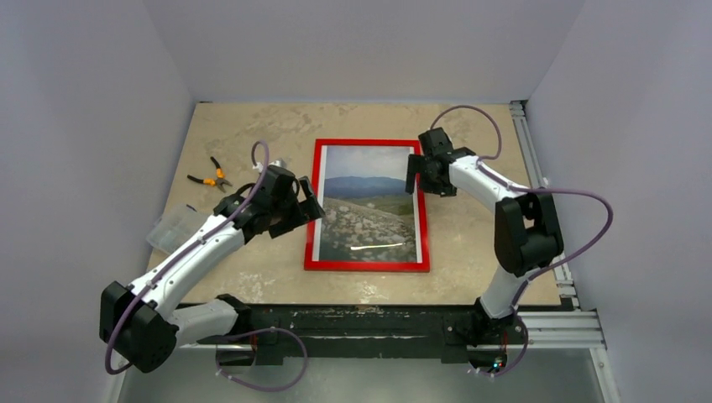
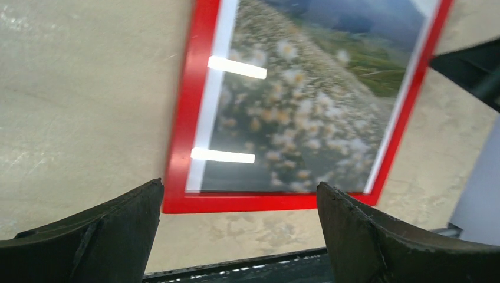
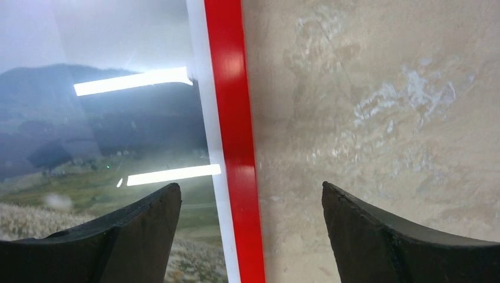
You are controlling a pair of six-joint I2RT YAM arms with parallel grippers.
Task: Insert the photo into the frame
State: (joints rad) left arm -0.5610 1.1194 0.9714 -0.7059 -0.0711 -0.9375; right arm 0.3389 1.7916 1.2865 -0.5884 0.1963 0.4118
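- Two grippers flank the frame (image 1: 367, 265), which lies flat and red side up on the table (image 1: 252, 126), with the photo (image 1: 368, 201) inside it behind the pane
- Your left gripper (image 1: 313, 206) sits at the frame's left rail, and your right gripper (image 1: 415, 178) at its right rail, nearer the far end
- Only the top view shows you both at once, plus the pliers (image 1: 210, 177) and a clear plastic piece (image 1: 172, 225), both well left of the frame
- The left wrist view adds that the left jaws are spread wide and hold nothing, with the frame's near rail seen between the fingertips
- The right wrist view shows those jaws just as wide, straddling the right rail; you cannot tell if they touch it
- A white margin separates the photo from both side rails
- Table surface shows on every side of the frame, most of it to the left and right
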